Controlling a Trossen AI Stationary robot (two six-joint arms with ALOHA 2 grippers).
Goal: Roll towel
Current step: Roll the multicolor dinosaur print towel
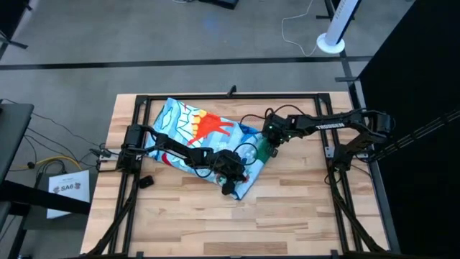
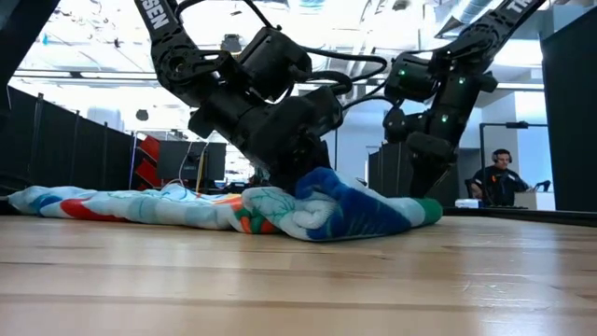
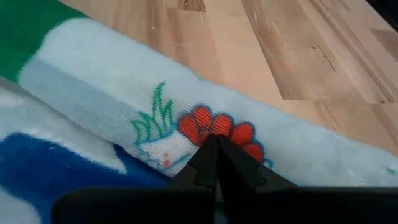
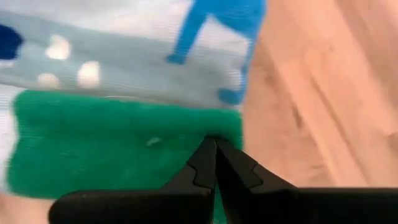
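— While the towel (image 1: 192, 129) is spread across the middle of the wooden surface (image 1: 287, 208), where exactly is it bunched?

— A flat stretch is seen toward the left arm's base, with red and orange motifs on light blue. Toward the centre it is gathered into a thick fold, and in the low view that fold (image 2: 326, 213) is shown as a rounded lump of blue and white with a green end.

— How are the claws placed?

— The left claw (image 1: 231, 188) is set at the near end of the fold. In its wrist view the fingers (image 3: 214, 163) are seen pressed together with the tips on the cloth beside a red-berry print, so it is clenched; whether cloth is pinched between them cannot be told. The right claw (image 1: 273, 147) is placed at the green edge on the far side of the fold. Its fingers (image 4: 211, 163) are likewise closed tip to tip over the green band, and a grip on the cloth cannot be confirmed.

— Is any writing legible?

— "TROSSEN" is printed in white along the right arm (image 1: 327, 124). A white sheet (image 1: 66, 188) beside the surface bears lettering that looks like "SA6", though it is not clearly read.

— Anything beyond the surface?

— A seated person (image 2: 499, 182) wearing headphones is seen in the room behind.
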